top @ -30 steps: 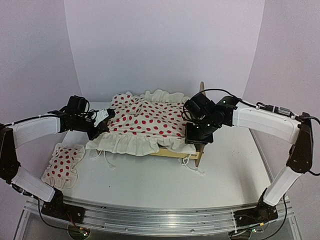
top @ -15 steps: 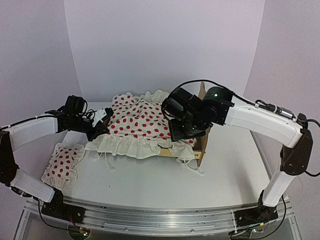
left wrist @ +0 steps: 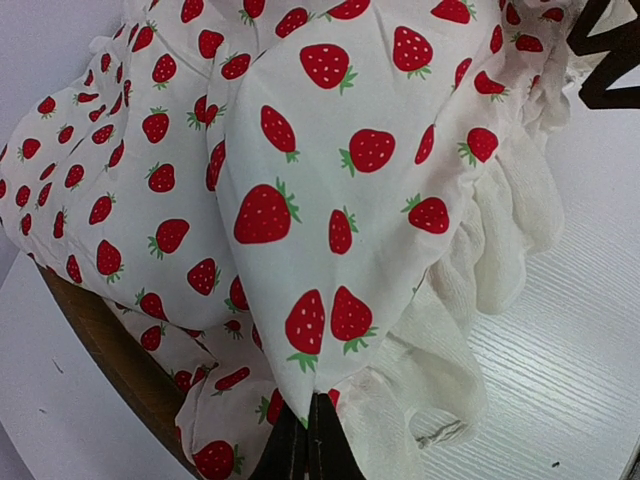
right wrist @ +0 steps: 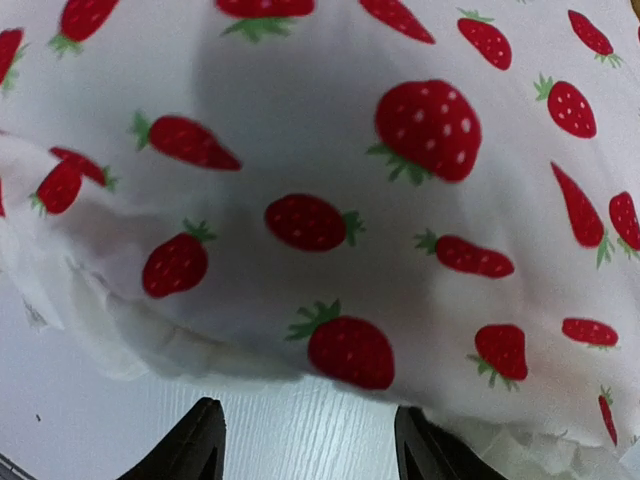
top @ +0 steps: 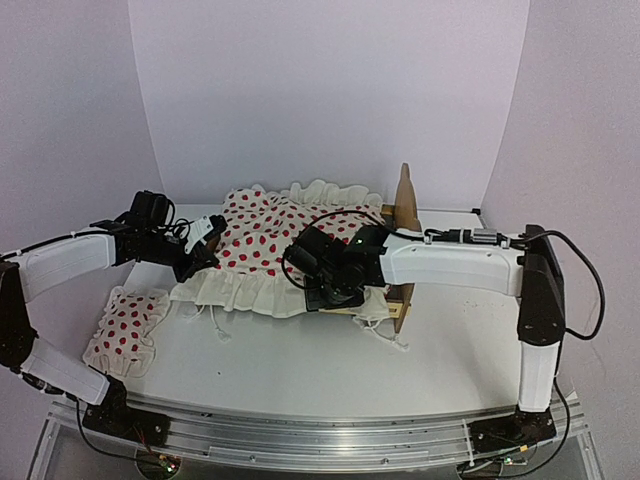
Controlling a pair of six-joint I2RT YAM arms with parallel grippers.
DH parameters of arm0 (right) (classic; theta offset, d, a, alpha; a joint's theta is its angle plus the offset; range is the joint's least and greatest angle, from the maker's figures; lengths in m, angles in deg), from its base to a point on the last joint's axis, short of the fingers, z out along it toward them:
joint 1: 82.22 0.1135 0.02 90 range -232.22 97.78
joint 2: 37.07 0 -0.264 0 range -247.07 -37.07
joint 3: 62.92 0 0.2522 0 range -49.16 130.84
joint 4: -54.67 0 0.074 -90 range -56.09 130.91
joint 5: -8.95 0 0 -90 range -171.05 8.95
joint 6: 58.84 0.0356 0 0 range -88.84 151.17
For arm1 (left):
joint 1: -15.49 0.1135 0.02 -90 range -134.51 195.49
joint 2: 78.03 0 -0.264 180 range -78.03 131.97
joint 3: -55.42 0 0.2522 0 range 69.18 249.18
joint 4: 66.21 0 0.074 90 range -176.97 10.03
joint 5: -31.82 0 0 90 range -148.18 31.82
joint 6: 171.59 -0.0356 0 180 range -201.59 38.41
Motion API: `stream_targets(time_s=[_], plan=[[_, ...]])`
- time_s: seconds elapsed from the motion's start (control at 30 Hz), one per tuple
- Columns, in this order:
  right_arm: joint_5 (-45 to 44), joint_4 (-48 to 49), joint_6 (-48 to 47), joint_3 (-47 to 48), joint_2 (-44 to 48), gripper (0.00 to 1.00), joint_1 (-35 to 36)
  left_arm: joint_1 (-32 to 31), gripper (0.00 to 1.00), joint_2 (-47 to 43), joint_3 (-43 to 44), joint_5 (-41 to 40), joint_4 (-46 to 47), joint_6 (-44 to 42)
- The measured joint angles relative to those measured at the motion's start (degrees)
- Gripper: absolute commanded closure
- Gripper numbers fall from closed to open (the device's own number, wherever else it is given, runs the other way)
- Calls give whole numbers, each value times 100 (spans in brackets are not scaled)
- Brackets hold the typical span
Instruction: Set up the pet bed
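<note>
The pet bed (top: pixel 400 296) is a light plywood frame in the middle of the table, its tall end board (top: pixel 405 200) on the right. A cream strawberry-print ruffled cloth (top: pixel 280 240) covers it, so the mattress is hidden. My left gripper (top: pixel 207 250) is shut on the cloth's left edge; the left wrist view shows the gripper (left wrist: pixel 307 428) pinching a fold of the cloth (left wrist: pixel 330 180). My right gripper (top: pixel 326 292) stands open at the front ruffle; in the right wrist view the gripper (right wrist: pixel 312 440) is just below the cloth (right wrist: pixel 330 200), with nothing between its fingers.
A small strawberry-print pillow (top: pixel 125 325) lies on the table at the front left. Loose tie strings (top: pixel 385 335) trail from the cloth in front of the bed. The dark bed rail (left wrist: pixel 110 350) shows under the cloth. White walls close in behind and beside.
My right gripper has left the bed's right end, opened, and swung left and down to the middle of the front ruffle. The left arm has stayed still, shut on the cloth.
</note>
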State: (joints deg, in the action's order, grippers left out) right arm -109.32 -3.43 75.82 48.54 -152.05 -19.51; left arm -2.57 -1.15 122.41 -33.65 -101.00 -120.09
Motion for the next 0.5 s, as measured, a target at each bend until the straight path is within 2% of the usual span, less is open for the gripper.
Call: stream_targets(time_s=[0.17, 0.23, 0.3, 0.47, 0.5], plan=[[-113, 513, -21, -201, -15, 44, -217, 0, 100, 0, 0, 2, 2, 4], [-205, 752, -108, -305, -15, 49, -289, 0, 100, 0, 0, 11, 6, 6], [-283, 945, -227, -417, -15, 59, -365, 0, 100, 0, 0, 39, 9, 11], [-382, 1334, -460, -708, -15, 97, -532, 0, 100, 0, 0, 70, 54, 57], [-390, 1400, -522, -767, -15, 100, -563, 0, 100, 0, 0, 79, 62, 60]])
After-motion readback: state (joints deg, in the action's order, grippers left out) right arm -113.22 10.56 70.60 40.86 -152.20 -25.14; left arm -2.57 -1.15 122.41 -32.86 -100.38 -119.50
